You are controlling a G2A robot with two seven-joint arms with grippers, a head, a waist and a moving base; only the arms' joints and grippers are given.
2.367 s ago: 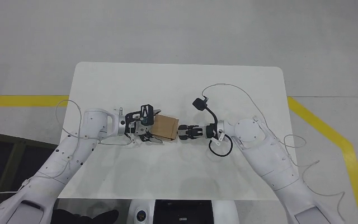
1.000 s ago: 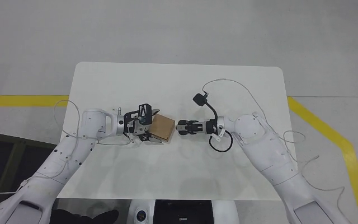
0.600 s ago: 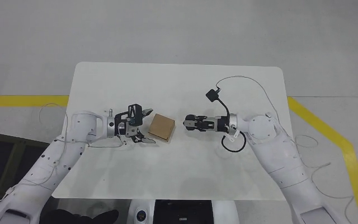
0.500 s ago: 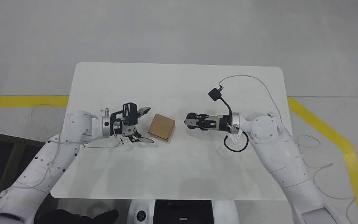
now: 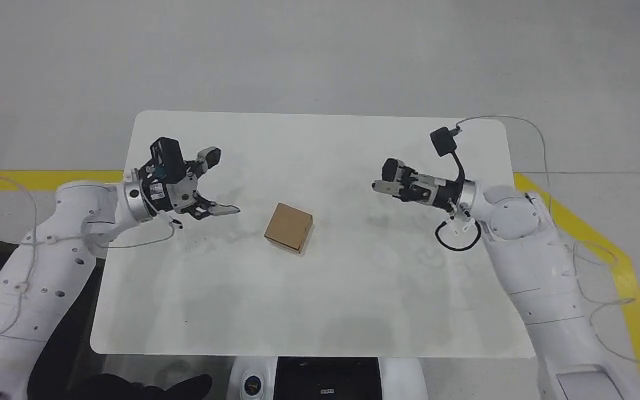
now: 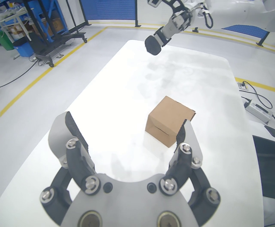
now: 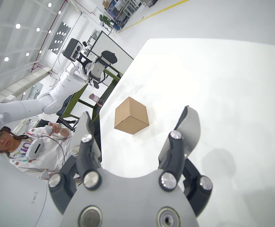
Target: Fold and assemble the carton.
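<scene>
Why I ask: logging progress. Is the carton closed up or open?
Closed: the carton stands as a cube, visible flaps flat; underside hidden.

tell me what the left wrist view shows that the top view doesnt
Left wrist view: the flap seam on the carton's side face, and a blue partition in the room behind. Top view: the whole table outline, with the left gripper and right gripper wide of the carton on opposite sides. Shared: the closed carton standing free on the table, the left gripper open and off it.
</scene>
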